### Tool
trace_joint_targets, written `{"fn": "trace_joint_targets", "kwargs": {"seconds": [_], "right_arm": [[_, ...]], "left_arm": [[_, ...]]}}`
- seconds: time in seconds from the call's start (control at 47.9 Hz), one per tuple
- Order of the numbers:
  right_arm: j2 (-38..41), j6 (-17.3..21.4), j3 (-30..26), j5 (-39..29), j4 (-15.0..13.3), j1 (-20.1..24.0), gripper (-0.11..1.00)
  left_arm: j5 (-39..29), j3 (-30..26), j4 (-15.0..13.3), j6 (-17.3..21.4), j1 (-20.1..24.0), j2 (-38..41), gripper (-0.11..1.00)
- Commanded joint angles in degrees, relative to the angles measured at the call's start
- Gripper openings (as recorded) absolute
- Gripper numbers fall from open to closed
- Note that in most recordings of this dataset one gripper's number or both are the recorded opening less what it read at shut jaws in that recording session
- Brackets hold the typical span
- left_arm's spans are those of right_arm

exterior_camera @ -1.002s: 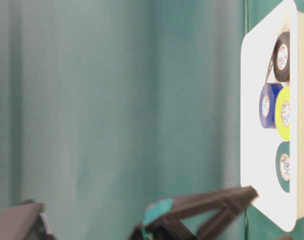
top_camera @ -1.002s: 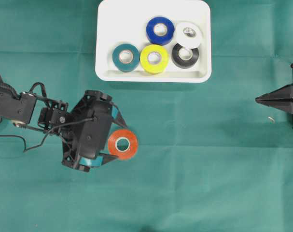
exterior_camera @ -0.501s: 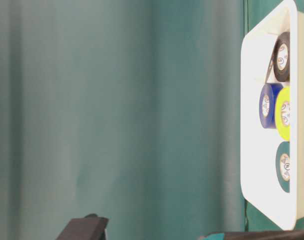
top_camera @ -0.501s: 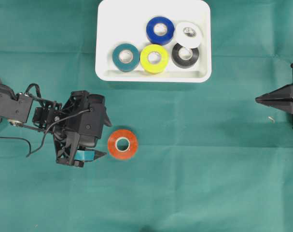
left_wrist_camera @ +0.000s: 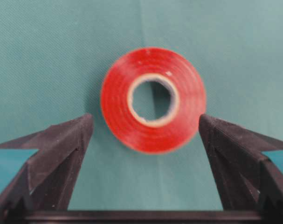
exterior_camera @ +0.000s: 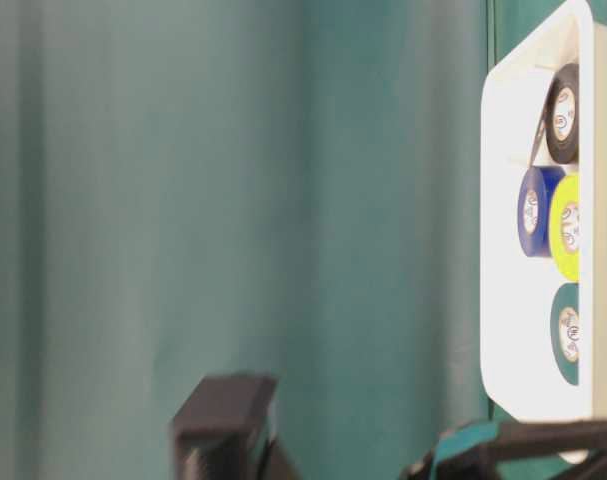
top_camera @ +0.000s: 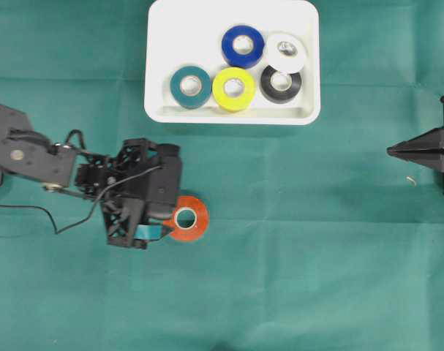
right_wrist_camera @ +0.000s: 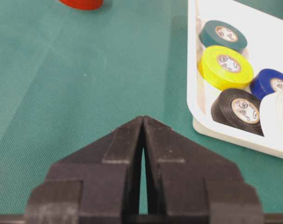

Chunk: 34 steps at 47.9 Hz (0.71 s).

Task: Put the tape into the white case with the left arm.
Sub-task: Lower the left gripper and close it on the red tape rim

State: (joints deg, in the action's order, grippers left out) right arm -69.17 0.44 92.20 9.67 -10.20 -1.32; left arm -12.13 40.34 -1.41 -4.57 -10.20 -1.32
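A red tape roll (top_camera: 196,221) lies flat on the green cloth, below the white case (top_camera: 229,117). My left gripper (top_camera: 170,218) hovers at the roll's left side, open. In the left wrist view the tape (left_wrist_camera: 153,137) lies just ahead of the gap, and the two black fingers (left_wrist_camera: 62,149) stand wide on either side without touching it. At the table's right edge my right gripper (top_camera: 391,151) rests shut; its wrist view shows the tips (right_wrist_camera: 142,119) pressed together with nothing between them. The red roll (right_wrist_camera: 80,3) peeks in at that view's top edge.
Inside the white case (right_wrist_camera: 192,70) lie several rolls: teal (top_camera: 191,86), yellow (top_camera: 234,88), blue (top_camera: 242,45), white (top_camera: 285,51) and black (top_camera: 280,82). The table-level view shows the case (exterior_camera: 503,250) and a teal-banded finger (exterior_camera: 503,442) at the bottom.
The left gripper pulled back left off the tape half a second ago, then came right again over the roll's left edge. The tape and right arm stayed put.
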Motion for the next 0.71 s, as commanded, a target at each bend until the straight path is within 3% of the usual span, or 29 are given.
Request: {"fn": "trace_joint_targets", "kwargs": {"seconds": [0.0,0.689], "right_arm": [[0.35,0.00,-0.26,0.62,-0.09,-0.09,-0.09],[0.35,0.00,-0.26,0.62,-0.09,-0.09,-0.09]], "left_arm": [[0.26,-2.29,-0.09,0.00,1.05,0.70,0.97],[0.26,-5.27,0.00,0.09,2.37,9.14,0.97]]}}
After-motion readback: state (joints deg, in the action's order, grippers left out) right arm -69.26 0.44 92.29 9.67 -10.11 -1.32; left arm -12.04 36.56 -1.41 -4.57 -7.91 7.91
